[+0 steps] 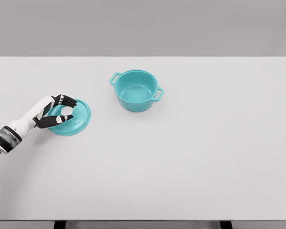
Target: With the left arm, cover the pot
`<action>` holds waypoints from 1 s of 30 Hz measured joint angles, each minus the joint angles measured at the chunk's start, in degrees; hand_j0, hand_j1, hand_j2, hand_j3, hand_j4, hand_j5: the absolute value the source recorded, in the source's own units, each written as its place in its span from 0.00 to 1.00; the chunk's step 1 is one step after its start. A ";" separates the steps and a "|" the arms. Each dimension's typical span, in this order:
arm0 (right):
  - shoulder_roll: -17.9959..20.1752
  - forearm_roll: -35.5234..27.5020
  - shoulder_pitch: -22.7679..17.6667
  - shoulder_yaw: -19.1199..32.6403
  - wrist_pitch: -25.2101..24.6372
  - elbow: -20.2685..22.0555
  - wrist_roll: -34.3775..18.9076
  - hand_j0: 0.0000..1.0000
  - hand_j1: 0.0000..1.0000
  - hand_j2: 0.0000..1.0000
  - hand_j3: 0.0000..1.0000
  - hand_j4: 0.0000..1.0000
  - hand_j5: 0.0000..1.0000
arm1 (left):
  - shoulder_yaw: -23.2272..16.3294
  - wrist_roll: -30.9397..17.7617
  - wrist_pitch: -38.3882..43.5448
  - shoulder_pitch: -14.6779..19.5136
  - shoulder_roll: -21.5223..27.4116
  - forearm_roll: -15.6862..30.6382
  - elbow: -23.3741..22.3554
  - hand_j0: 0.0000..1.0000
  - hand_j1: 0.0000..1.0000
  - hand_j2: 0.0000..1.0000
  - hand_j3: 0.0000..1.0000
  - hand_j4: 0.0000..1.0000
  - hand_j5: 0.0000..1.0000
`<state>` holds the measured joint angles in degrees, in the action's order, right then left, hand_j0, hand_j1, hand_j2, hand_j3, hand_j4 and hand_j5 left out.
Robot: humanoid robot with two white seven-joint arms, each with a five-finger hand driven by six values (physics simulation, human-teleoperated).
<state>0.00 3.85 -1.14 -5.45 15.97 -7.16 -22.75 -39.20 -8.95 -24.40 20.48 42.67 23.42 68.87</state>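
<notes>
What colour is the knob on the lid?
White; the knob sits mid teal lid, between the left hand's fingers, in the head view.

A bare simulated test space, not a lived-in room: one plain white tabletop [181, 167] fills the view, backed at the far side by a featureless grey wall [143, 26], all evenly lit and smoothly rendered.

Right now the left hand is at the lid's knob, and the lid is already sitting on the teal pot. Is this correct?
Not quite. The head view shows the left hand at the lid knob, but the lid lies on the table, left of the open pot, not on it.
</notes>
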 measured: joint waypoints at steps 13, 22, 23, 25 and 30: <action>0.00 -0.02 0.09 0.00 0.00 -0.01 0.01 1.00 1.00 1.00 1.00 1.00 1.00 | -0.81 -1.15 -0.08 5.62 0.04 -2.92 5.20 0.47 0.47 0.47 0.47 0.47 0.47; 0.00 -0.02 0.09 0.00 0.00 -0.01 0.00 1.00 1.00 1.00 1.00 1.00 1.00 | -0.92 -2.23 0.37 7.91 -1.42 -3.39 8.27 0.47 0.47 0.47 0.47 0.47 0.47; 0.00 -0.02 0.09 0.00 0.00 -0.01 0.00 1.00 1.00 1.00 1.00 1.00 1.00 | -0.92 -2.31 0.40 8.26 -2.04 -3.76 8.37 0.46 0.46 0.46 0.46 0.46 0.46; 0.00 -0.02 0.09 0.00 0.00 -0.01 0.00 1.00 1.00 1.00 1.00 1.00 1.00 | -0.93 -2.42 0.47 8.61 -3.38 -4.47 8.42 0.46 0.46 0.46 0.46 0.46 0.46; 0.00 -0.01 0.09 0.00 0.00 0.00 0.00 1.00 1.00 1.00 1.00 1.00 1.00 | -2.49 -2.50 0.56 11.25 -6.69 -5.51 7.50 0.46 0.46 0.46 0.46 0.46 0.46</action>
<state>0.00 3.84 -1.05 -5.45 15.97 -7.16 -22.75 -41.69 -11.44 -23.84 31.73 35.98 17.91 76.37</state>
